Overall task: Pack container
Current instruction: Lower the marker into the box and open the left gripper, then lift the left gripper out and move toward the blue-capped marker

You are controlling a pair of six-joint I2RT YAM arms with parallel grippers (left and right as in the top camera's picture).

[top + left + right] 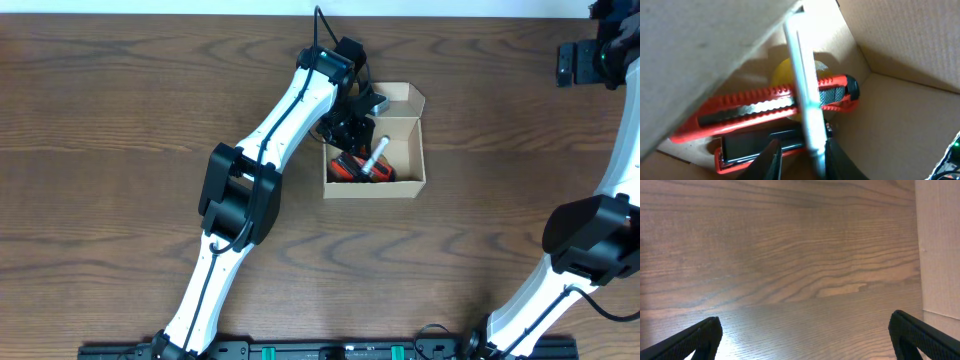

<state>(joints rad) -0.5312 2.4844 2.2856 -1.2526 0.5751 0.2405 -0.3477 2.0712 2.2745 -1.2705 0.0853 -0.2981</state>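
Your left tool (352, 128) is down inside the container (376, 190), the tan cardboard box that sits on the table (120, 110) just beyond its middle. Its flap lid (405, 98) is open on the far side. In the left wrist view the tool's 2 jaws stand a little apart on either side of a silver-grey pen (801, 75). A gap shows between the pen and 1 jaw, so I judge the pen loose between them, not clamped.

The relation to mind is the pen's long axis. It runs straight out from between the jaws across the box, over a red utility knife (765, 102) and a yellow item (782, 75) I cannot identify. In the overhead view it slants from the near-left of the box interior toward the far-right, and it looks propped, not flat. The tool therefore sits at 1 end of the pen and in line with it. If you lift straight up or back along that line, you should clear it. If you drift sideways, a jaw will likely drag the pen.

Your right tool (805, 335) is wide open and holds nothing. It hangs over bare table at the far-right corner, well apart from the box. The left arm is the nearer of the 2 for the flap, which is not yet closed.
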